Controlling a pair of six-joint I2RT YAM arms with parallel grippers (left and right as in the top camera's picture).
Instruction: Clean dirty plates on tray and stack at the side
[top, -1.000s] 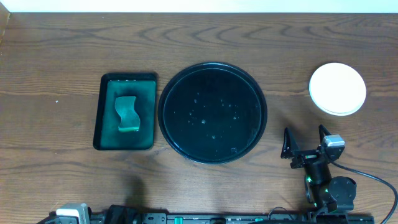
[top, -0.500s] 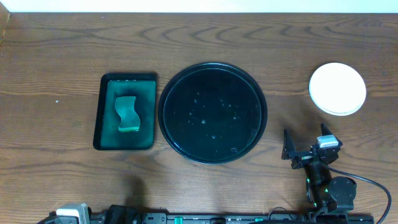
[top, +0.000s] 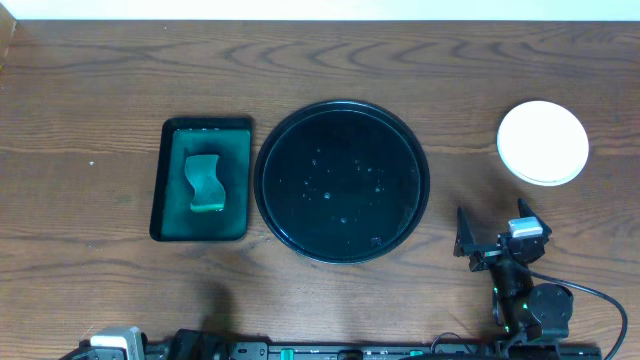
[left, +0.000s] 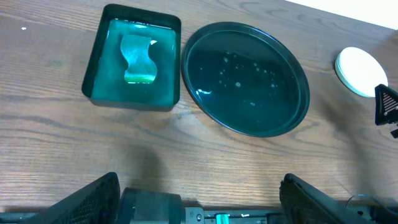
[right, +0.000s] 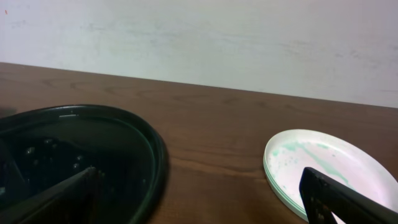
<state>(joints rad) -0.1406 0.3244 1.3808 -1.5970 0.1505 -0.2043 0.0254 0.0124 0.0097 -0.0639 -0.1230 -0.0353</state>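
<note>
The plates (top: 543, 142) lie stacked on the bare table at the right, apart from the tray. The top one is white with faint teal smears, and pale rims show beneath it in the right wrist view (right: 329, 168). The stack also shows in the left wrist view (left: 360, 63). The round black tray (top: 342, 180) sits mid-table with only water droplets on it (left: 245, 78) (right: 81, 143). My right gripper (top: 491, 228) is open and empty, in front of the plates and right of the tray (right: 202, 199). My left gripper (left: 199, 202) is open and empty, drawn back over the table's front edge.
A dark green rectangular tray (top: 165, 180) stands left of the black tray, holding a green sponge (top: 203, 182) that also shows in the left wrist view (left: 138, 57). The arm bases line the front edge. A pale wall rises behind the table.
My right gripper has turned slightly at the front right, still open. Plates, trays and sponge have not moved.
</note>
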